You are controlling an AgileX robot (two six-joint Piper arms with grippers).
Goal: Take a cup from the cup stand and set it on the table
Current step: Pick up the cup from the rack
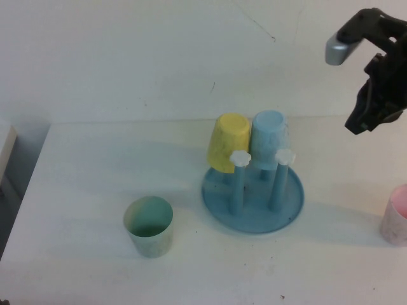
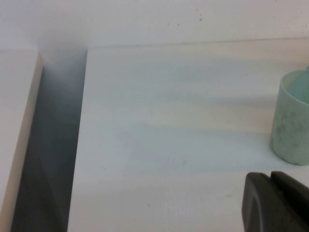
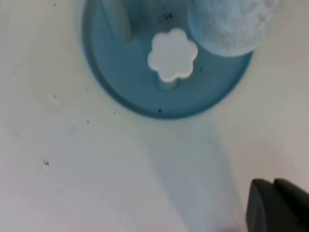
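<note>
The light blue cup hangs upside down on a back peg of the blue cup stand, beside a yellow cup. Two front pegs with white flower knobs are bare. My right gripper hovers shut and empty, high and to the right of the stand. Its wrist view looks down on the stand, a knob and the light blue cup; its gripper shows at the edge. My left gripper is shut and empty, low over the white table.
A pale green cup stands upright on the table left of the stand; it also shows in the left wrist view. A pink cup sits at the right edge. A gap separates the table from a side surface on the left.
</note>
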